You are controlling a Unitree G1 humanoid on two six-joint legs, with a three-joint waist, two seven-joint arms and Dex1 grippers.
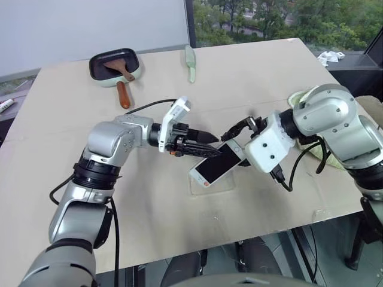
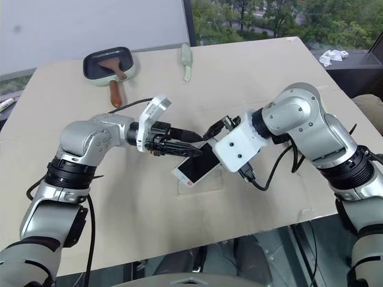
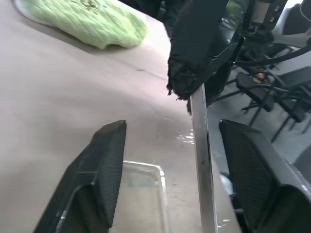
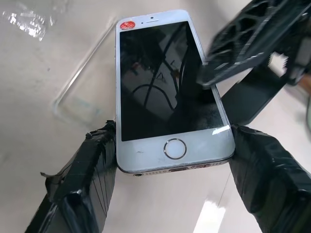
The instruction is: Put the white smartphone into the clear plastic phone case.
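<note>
- The right tool point(image 4: 172, 160) pinches the white smartphone point(image 4: 167, 92) across its width at the home-button end, one black finger on each long edge, as the right wrist view shows.
- The right arm reaches in from the right with its forearm bent toward the middle of the counter point(image 1: 251, 78), the tool pointing left and downward.
- The phone is held above the counter, screen up and tilted, its far end sloping down toward the clear plastic phone case point(image 1: 210, 186), which lies flat on the counter just under it.
- The left arm comes in from the left, elbow bent, with the left tool point(image 1: 206, 143) pointing right and nearly level toward the phone.
- The left tool's fingers are spread; in the left wrist view the phone's thin edge stands between them, with a gap to each finger point(image 3: 104, 170), so it does not grip the phone.
- One finger of the left tool hangs over the phone's screen near one long edge in the right wrist view.
- Farther back on the counter lie a dark pan point(image 1: 114, 66) with a wooden-handled utensil and a pale green tool point(image 1: 191, 63); a green cloth point(image 3: 87, 22) lies by the right arm.
</note>
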